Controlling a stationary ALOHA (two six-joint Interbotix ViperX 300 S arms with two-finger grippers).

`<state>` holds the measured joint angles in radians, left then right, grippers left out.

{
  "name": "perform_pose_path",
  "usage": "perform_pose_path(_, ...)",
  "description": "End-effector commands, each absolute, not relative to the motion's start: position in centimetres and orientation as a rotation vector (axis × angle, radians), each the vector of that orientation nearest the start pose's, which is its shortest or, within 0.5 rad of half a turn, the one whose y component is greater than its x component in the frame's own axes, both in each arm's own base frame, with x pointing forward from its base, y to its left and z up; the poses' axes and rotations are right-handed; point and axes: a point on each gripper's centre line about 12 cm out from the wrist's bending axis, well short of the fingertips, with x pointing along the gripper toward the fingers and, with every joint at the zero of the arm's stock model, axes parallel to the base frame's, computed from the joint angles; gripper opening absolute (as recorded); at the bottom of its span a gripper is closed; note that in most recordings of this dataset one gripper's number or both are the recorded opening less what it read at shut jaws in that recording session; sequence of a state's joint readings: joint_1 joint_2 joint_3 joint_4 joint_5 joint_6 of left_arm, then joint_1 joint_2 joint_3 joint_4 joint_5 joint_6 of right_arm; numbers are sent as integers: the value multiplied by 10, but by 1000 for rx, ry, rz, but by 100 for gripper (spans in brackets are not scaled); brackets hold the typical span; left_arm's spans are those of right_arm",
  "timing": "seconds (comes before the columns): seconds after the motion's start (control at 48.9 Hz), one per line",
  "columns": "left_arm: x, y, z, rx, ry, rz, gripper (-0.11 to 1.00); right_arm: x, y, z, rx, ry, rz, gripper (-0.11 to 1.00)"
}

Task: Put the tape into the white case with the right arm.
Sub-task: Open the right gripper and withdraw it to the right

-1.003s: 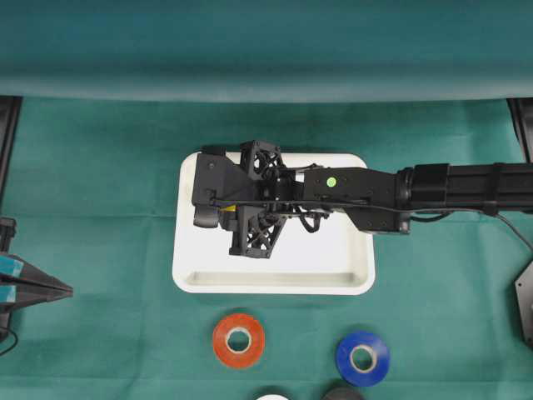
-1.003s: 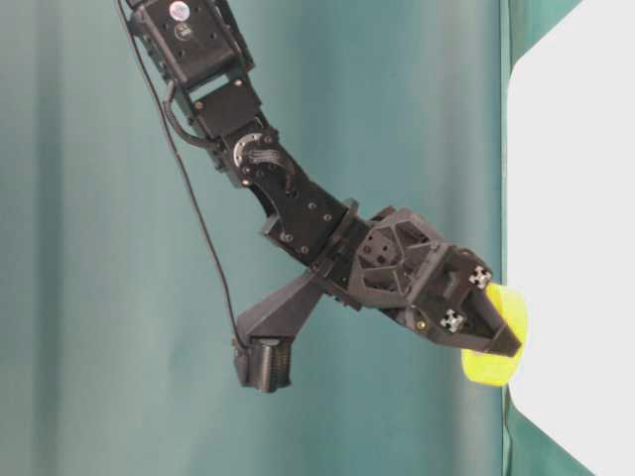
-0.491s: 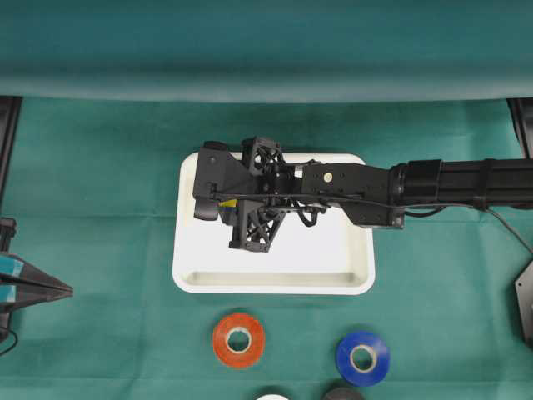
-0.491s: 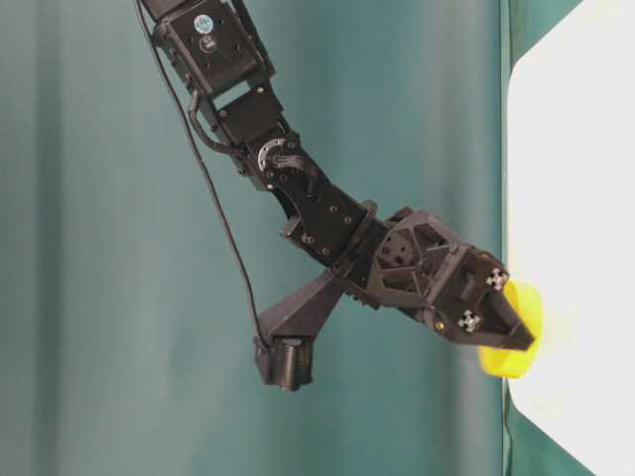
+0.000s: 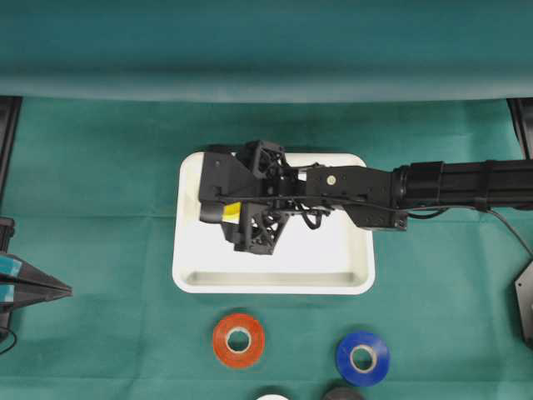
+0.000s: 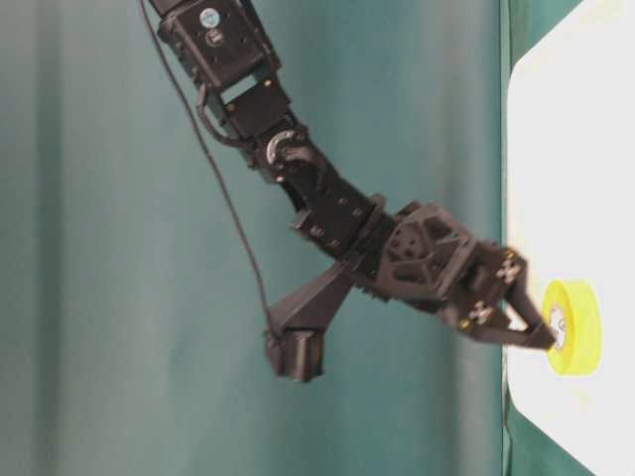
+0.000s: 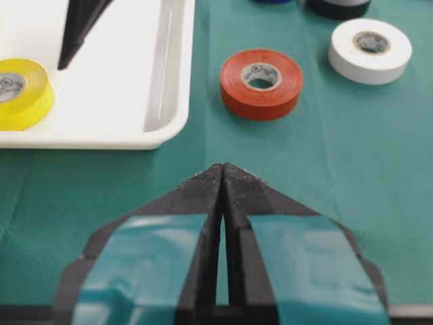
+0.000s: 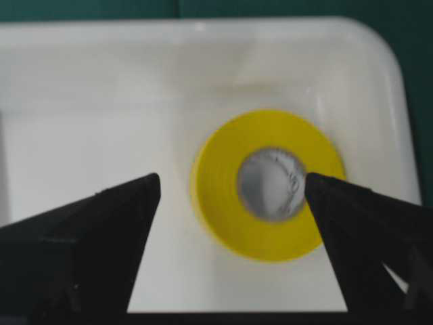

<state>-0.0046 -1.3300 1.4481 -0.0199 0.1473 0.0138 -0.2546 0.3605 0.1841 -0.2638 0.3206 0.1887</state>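
Tabletop [image 5: 100, 167] draped in matte teal cloth, glossy white rounded-corner tray [image 5: 275, 279], smooth yellow tape ring [image 8: 268, 184] lying flat inside, all-black right tool [image 8: 230, 203] spread above it, blue-banded left tool [image 7: 223, 179] pressed together.

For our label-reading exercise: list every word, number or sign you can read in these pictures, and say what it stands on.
None can be read.
Yellow tape: print on the core label, too blurred.
Orange tape: core print, too small.
White tape: core marks, illegible.

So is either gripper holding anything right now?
No. The right gripper is open above the yellow tape in the white case; the left gripper is shut, empty.
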Motion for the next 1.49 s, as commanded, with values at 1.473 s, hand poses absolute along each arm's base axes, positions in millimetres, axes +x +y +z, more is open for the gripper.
perform_pose_path(1.473, 132, 4, 194, -12, 219, 33, 0, 192, -51, 172, 84, 559, -261, 70)
